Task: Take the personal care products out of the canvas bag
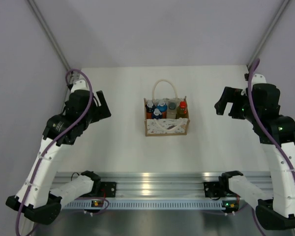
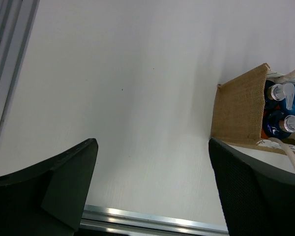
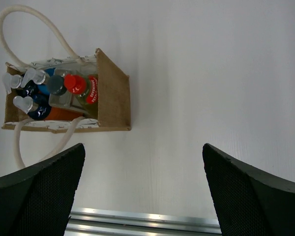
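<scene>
The tan canvas bag stands upright mid-table with white rope handles. Inside it are blue-and-orange bottles with white caps, a clear bottle with a grey cap and a yellow bottle with a red cap. My left gripper is open and empty, well left of the bag. My right gripper is open and empty, well right of it. The left wrist view shows the bag's side and white caps past the open gripper. The right wrist view shows the bag, red cap, grey cap and open gripper.
An aluminium rail runs along the table's near edge and carries both arm bases; it also shows in the wrist views. Grey walls with metal posts close the back and sides.
</scene>
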Available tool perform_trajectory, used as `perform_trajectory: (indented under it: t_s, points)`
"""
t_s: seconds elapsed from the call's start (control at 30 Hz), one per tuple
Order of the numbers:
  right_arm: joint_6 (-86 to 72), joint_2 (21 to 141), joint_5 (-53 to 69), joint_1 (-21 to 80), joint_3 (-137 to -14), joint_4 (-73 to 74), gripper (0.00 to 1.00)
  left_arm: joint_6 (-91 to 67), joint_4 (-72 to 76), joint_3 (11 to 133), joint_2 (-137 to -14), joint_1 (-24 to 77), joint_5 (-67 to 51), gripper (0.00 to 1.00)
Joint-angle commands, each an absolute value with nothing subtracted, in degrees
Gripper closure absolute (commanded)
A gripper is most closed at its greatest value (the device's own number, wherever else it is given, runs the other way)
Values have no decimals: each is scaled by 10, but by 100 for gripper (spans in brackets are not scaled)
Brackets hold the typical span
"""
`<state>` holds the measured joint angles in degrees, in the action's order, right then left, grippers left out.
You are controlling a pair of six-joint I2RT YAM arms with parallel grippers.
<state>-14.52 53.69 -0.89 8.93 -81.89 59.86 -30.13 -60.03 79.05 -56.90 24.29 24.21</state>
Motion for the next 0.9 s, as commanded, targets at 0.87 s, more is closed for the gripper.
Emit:
perform_trajectory:
  t_s: [0.87]
  points:
    - [-157, 750, -148, 314, -858, 475, 17, -466, -549, 704, -618, 251, 25, 2]
